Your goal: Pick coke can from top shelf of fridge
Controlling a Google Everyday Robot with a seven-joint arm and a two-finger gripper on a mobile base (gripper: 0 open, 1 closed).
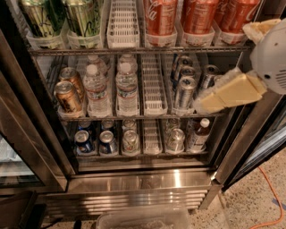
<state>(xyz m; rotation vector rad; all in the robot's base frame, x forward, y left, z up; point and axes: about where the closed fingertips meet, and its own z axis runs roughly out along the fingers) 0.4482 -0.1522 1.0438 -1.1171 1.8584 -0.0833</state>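
**Coke can (237, 13) upright on the top shelf (134, 50) of the fridge (134, 183), at 1 o'clock in the frame.**
The can is the rightmost of three red cans (161, 15) (each in a white lane tray (123, 27)). The gripper (222, 67) sits at 3 o'clock, just right of the can, jaws spread and pinching nothing.

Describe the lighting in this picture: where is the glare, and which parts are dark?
Camera view: the strongest glare lies on the steel sill at the foot of the fridge; camera view: the coke can on the top shelf is brightly lit, the lowest shelf dimmer; camera view: the gripper, at the right edge before the middle shelf, looks pale.
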